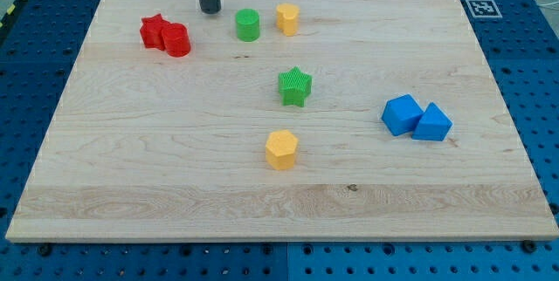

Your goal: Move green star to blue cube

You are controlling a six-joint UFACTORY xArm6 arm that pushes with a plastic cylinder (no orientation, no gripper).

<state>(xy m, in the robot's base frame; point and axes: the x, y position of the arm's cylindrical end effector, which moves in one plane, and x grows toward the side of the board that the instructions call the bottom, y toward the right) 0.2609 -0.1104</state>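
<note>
The green star (295, 86) lies near the board's middle. The blue cube (403, 114) sits at the view's right, touching a blue triangular block (433, 123) on its right side. My tip (210, 10) rests on the board near the view's top, left of the green cylinder (247, 24), and well up and left of the green star. Nothing touches the tip.
A red star (155, 31) and a red cylinder (177, 40) touch each other at the upper left. A yellow block (287, 19) stands right of the green cylinder. A yellow hexagonal block (281, 149) lies below the green star. The wooden board (131, 185) ends at blue pegboard.
</note>
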